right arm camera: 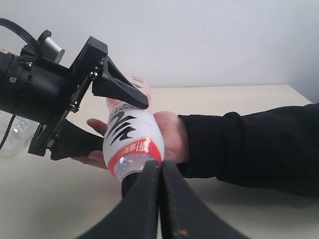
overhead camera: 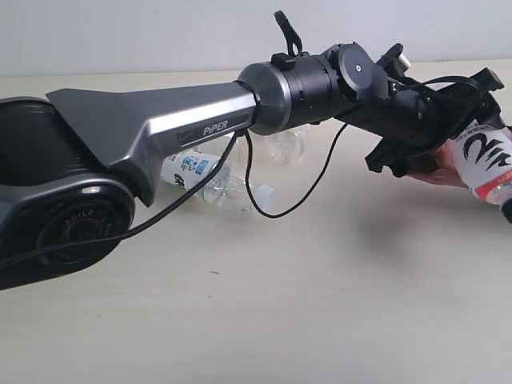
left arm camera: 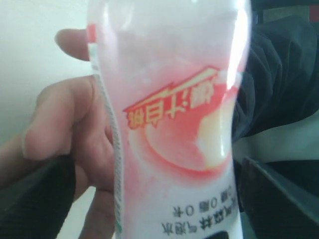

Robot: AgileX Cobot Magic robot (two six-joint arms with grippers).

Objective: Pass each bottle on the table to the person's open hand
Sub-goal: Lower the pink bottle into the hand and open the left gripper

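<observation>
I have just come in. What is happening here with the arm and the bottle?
The left gripper has its jaws on either side of a pink-and-red labelled bottle, which rests against the person's open hand. Whether the jaws are gripping it is unclear. The right gripper is shut and empty. A white-and-blue labelled bottle and another clear bottle are on the table.

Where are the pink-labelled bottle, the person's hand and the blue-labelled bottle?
pink-labelled bottle (right arm camera: 130,137): right wrist view, on its label.
person's hand (right arm camera: 172,133): right wrist view, bare skin near the wrist.
blue-labelled bottle (overhead camera: 190,166): exterior view, on its label.
</observation>
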